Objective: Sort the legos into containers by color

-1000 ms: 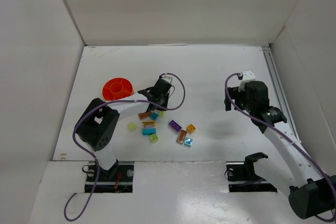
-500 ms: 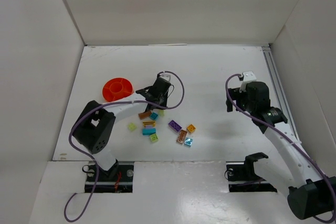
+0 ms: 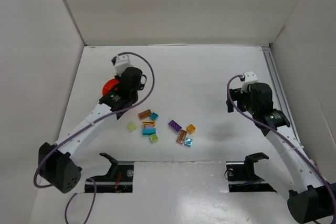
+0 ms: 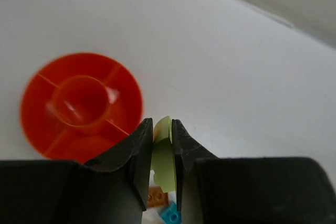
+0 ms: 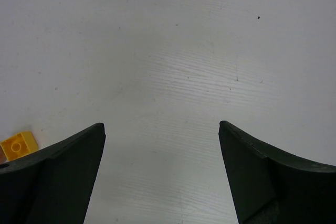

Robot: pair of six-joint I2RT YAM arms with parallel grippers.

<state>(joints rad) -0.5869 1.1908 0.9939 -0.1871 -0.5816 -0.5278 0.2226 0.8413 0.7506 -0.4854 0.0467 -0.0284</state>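
— Where's the lime green brick [image 4: 164, 161]?
— Pinched upright between the left gripper's [image 4: 161, 126] closed fingers, above the table [image 3: 210, 77]. The orange-red bowl [image 4: 81, 106] shows just to its left.
— And the rest?
— The loose bricks [image 3: 175, 125] lie scattered near the table's front. The right gripper [image 5: 160, 127] hangs well apart, jaws spread wide, holding nothing; an orange brick [image 5: 18, 144] lies beside its left finger.

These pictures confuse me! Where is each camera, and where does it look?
Top external: above, behind the bases, looking down on the white table; left arm and right arm show.
Left wrist: on the left arm, facing the round orange-red plastic bowl; left gripper pinches a lime green plastic brick.
Right wrist: facing the table; right gripper open.
Shared: top and left wrist see the bowl.
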